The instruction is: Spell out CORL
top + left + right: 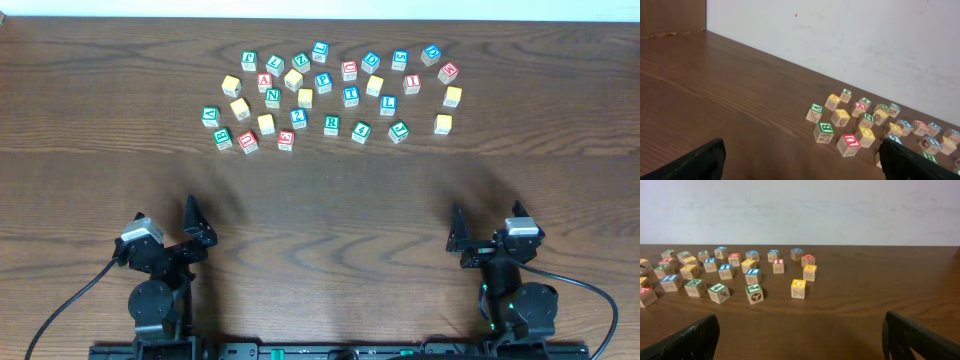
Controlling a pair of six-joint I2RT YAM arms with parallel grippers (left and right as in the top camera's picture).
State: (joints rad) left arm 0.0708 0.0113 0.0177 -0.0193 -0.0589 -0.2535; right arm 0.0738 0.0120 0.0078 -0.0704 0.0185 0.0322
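Left hand (193, 232) — right hand (460, 238) — both open.

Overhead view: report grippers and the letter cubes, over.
Left gripper open, right gripper open, both empty. Letter cubes scattered at the far side, none gripped, no word laid out; green R cube in the near row. Nothing in the way.

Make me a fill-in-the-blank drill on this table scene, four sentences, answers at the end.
1. The jaws of the left gripper and the right gripper both stand ____, with nothing between them.
2. The alphabet cubes lie scattered toward the table's ____ edge, away from both arms.
3. The top of the table is made of ____.
4. In the wrist views, the wall behind the cubes is ____.

Missing words: open; far; wood; white.
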